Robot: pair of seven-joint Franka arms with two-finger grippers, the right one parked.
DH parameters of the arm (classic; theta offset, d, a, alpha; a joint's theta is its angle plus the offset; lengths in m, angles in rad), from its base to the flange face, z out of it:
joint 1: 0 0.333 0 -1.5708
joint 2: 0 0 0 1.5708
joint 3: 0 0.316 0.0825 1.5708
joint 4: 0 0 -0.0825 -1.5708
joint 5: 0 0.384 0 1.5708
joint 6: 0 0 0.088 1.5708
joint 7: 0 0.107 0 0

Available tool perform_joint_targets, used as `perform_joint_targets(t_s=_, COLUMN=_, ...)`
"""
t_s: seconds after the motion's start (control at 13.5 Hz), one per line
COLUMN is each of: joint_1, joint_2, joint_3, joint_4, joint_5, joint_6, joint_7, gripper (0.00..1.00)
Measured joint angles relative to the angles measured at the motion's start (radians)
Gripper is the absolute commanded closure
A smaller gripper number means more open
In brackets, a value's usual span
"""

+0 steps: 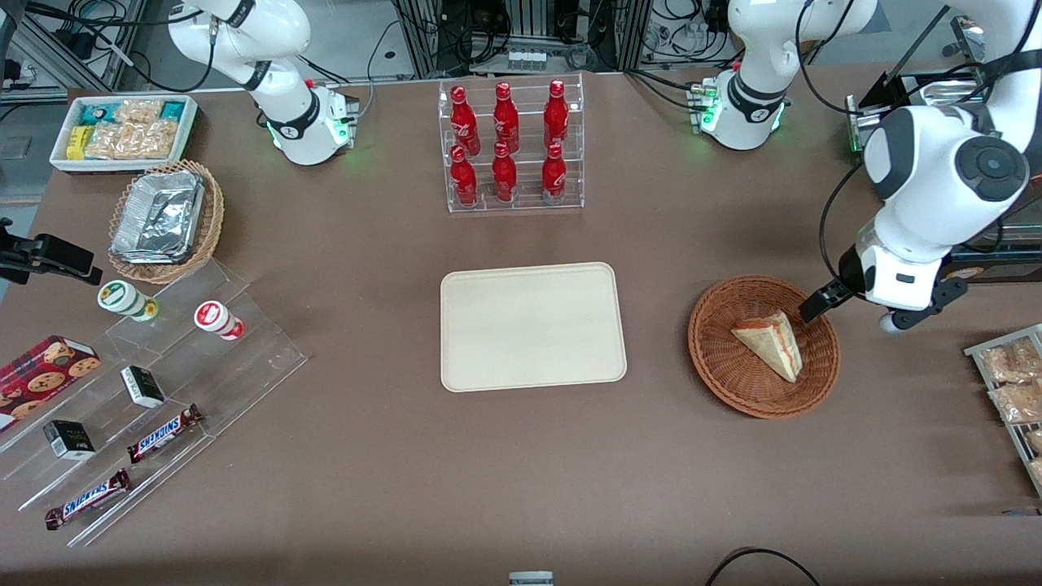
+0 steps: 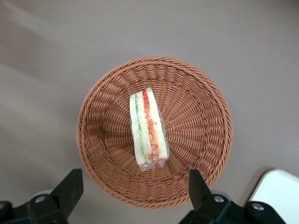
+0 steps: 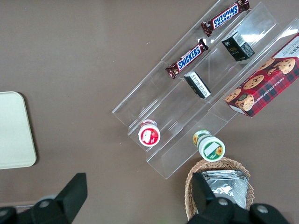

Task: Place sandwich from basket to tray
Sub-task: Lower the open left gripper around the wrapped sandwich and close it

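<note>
We hold our left arm's white, jointed body bent over the working arm's end of the table, wrist turned downward. Our black two-finger gripper (image 2: 131, 189) hangs in the air, touching nothing, its fingers (image 2: 70, 186) spread wide apart and empty. In the front view both dark fingers of the gripper (image 1: 816, 305) show, poking out below the white wrist housing.

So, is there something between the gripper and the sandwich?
Nothing visible. The open gripper hovers above the basket, and the plastic-wrapped sandwich lies in it, directly below.
</note>
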Motion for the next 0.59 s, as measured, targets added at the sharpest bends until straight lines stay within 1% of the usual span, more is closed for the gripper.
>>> perform_joint_targets(t_s=0.3, joint_1=-0.003, joint_2=0.032, joint_3=-0.005, joint_4=-0.040, joint_5=0.000, joint_6=0.054, joint_7=-0.051, gripper=0.00)
perform_joint_targets(t_s=0.59, joint_1=-0.004, joint_2=0.107, joint_3=-0.022, joint_4=-0.045, joint_5=0.000, joint_6=0.113, joint_7=-0.055, gripper=0.00)
